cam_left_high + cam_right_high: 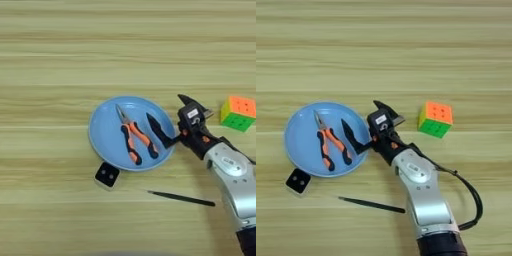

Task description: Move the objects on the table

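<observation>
A small white block with a black top and two pale dots (107, 175) is sitting on the light wooden table with horizontal grain stripes (60, 60), just off the lower left rim of the round light-blue plate (107, 145); whether it is touching the rim is hard to tell. The orange-and-black-handled pliers (136, 141) are lying inside the plate, steel nose pointing toward the far left, handles spreading toward the near right. Below the plate and apart from it, a thin black stick (182, 198) is lying flat on the wood, nearly level, its right end reaching close to the silver forearm (423, 192). The right gripper (172, 116) is hovering at the plate's right edge with its two black fingers spread wide: one finger (159, 131) is reaching over the plate's right side near the pliers' handles, the other is sticking out beyond the rim toward the far side. Nothing is showing between them. The forearm is covering the table beneath it, and a black cable (473, 200) is looping out on its right. Farthest right, the orange, green and yellow puzzle cube (435, 119) is standing by itself, well clear of the plate.
</observation>
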{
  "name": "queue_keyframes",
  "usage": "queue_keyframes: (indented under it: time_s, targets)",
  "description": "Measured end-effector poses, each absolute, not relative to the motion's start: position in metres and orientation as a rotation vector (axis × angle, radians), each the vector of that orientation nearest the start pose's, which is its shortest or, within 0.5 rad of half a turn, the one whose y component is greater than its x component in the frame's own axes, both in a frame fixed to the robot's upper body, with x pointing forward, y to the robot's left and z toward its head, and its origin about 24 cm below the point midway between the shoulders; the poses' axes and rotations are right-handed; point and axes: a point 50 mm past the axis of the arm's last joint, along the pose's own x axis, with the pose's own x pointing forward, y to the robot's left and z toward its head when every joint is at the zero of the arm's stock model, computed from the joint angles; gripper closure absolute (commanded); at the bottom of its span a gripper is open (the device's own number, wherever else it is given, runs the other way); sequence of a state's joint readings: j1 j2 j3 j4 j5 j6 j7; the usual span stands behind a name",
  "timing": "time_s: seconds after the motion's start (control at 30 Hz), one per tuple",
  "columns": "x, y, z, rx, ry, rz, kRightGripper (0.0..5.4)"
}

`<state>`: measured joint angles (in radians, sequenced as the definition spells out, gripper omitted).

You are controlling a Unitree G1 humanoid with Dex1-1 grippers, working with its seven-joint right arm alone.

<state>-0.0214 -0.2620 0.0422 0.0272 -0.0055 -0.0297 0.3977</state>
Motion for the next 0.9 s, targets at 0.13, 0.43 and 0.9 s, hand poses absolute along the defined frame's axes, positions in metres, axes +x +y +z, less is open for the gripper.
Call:
queue_keyframes:
  time_s: [0.13,0.43,0.9]
  targets:
    - [0.253,-0.172,0.041,-0.303,0.049,0.417,0.04]
    - [0.257,-0.176,0.045,-0.272,0.046,0.370,0.04]
    - [0.260,-0.178,0.049,-0.362,0.136,0.319,0.04]
